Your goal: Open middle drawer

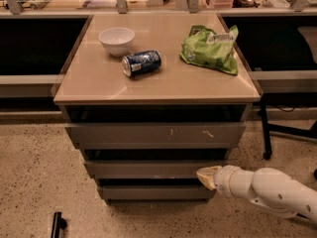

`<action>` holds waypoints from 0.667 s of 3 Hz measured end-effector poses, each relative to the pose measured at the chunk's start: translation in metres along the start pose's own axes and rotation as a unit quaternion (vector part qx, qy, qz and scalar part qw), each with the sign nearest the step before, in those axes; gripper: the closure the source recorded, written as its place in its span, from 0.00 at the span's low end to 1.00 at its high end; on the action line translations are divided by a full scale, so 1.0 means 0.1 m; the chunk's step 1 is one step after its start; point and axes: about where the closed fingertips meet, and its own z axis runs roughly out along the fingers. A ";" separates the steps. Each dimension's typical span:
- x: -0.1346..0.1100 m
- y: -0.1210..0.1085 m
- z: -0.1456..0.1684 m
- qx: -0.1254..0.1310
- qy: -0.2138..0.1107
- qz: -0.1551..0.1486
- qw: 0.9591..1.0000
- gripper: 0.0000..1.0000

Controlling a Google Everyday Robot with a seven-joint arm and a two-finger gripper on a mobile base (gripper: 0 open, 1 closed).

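The cabinet has three grey handleless drawer fronts. The top front (156, 134) is the largest and bears white scratch marks. The middle drawer (148, 169) is the plain front below it, and it looks closed. The smallest front (156, 192) is at the bottom. My gripper (207, 176) comes in from the lower right on a white arm (270, 190). Its tan tip sits at the right end of the middle drawer front, at its lower edge.
On the tan cabinet top (99, 78) stand a white bowl (117, 39), a blue can lying on its side (141, 63) and a green chip bag (210, 49). A black chair base (277, 133) is at the right. A small dark object (57, 224) lies on the speckled floor.
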 end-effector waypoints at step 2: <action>-0.27 -0.65 0.33 0.095 -0.083 0.006 0.992 1.00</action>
